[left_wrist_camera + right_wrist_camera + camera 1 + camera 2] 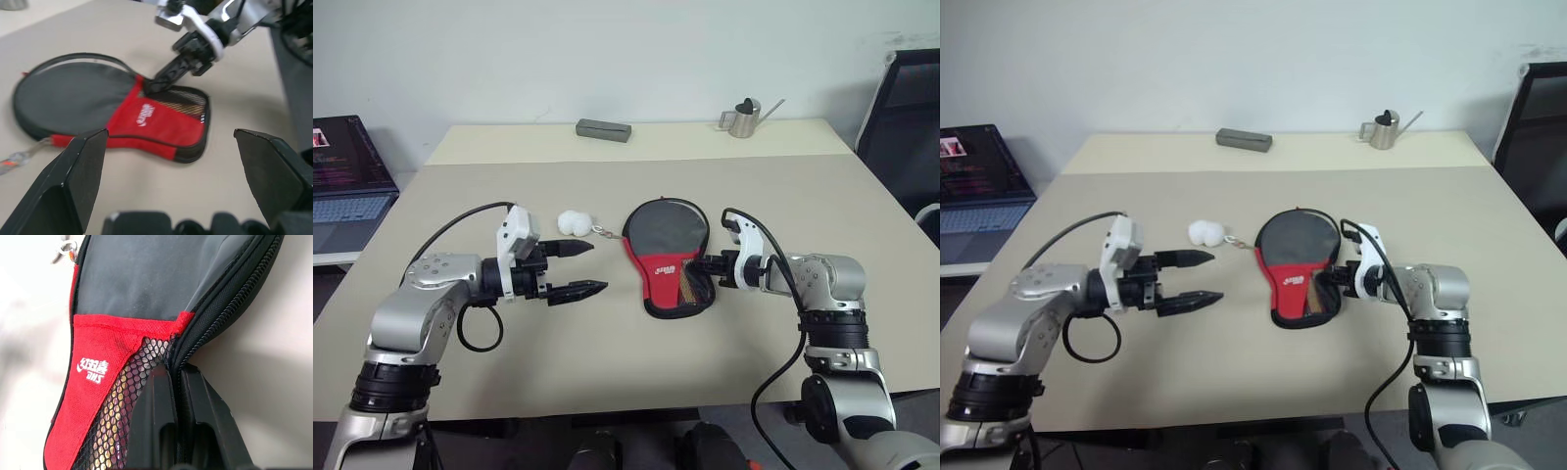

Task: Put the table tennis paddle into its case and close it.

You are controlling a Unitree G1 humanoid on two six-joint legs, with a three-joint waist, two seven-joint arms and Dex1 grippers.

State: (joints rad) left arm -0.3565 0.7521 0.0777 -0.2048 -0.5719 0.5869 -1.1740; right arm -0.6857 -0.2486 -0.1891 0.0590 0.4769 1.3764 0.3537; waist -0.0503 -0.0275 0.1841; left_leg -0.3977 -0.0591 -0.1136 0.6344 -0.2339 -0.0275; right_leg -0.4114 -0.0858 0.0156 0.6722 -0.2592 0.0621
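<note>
Wrist views: case (146, 289) black, red-panelled; right jaws pinch its edge, left jaws spread.

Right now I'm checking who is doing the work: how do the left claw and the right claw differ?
The left claw is open, its fingers spread wide; the right claw is shut on the case's edge near the mesh. The left claw hangs over bare table, apart from the case; the right claw touches it. The left claw points toward the case from its left, the right from its right. Both have two black fingers.
</note>
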